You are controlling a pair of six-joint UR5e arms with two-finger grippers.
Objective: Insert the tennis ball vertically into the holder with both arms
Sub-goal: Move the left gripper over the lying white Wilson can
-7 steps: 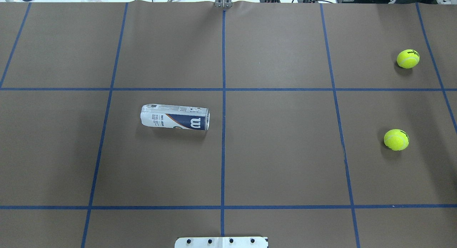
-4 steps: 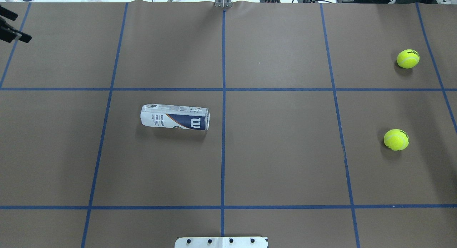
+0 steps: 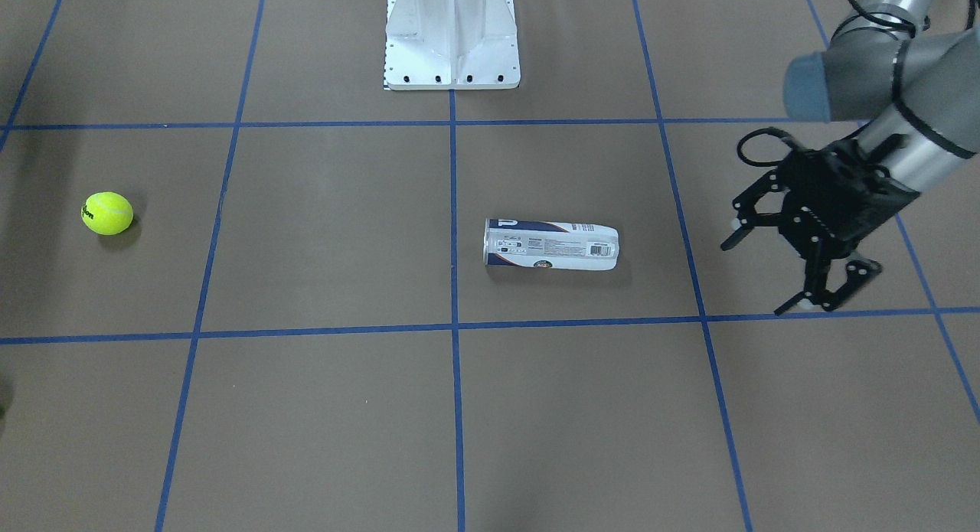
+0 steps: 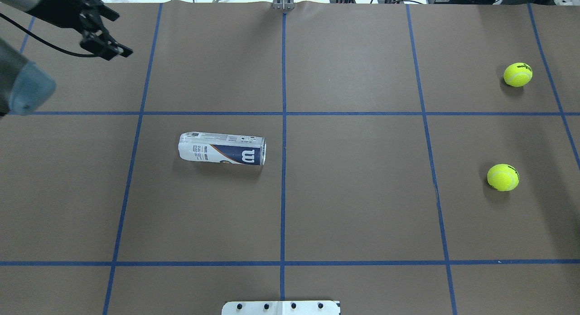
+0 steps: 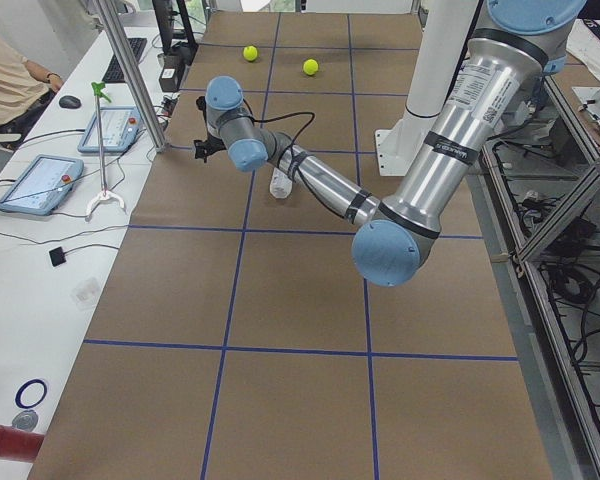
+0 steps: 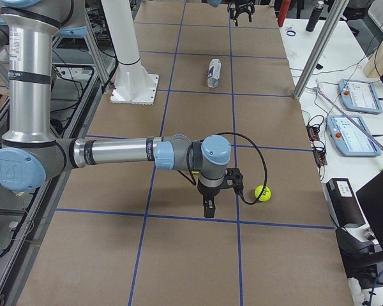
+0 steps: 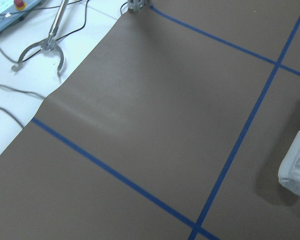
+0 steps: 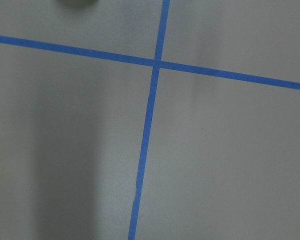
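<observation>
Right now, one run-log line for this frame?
stage: pre-grasp | left gripper: open, empty | right gripper: open, empty | holder: lying on side | near tennis ball, far tennis ball: loose on table

A brown paper cover (image 4: pixel 353 192) lies on the table, divided into rectangles by blue tape lines (image 4: pixel 283 192). A white pedestal base (image 3: pixel 452 38) stands on it. The white side bench (image 5: pixel 40 290) carries what appear to be two teach pendants (image 5: pixel 38 183) and a metal claw tool (image 7: pixel 49 44).
</observation>
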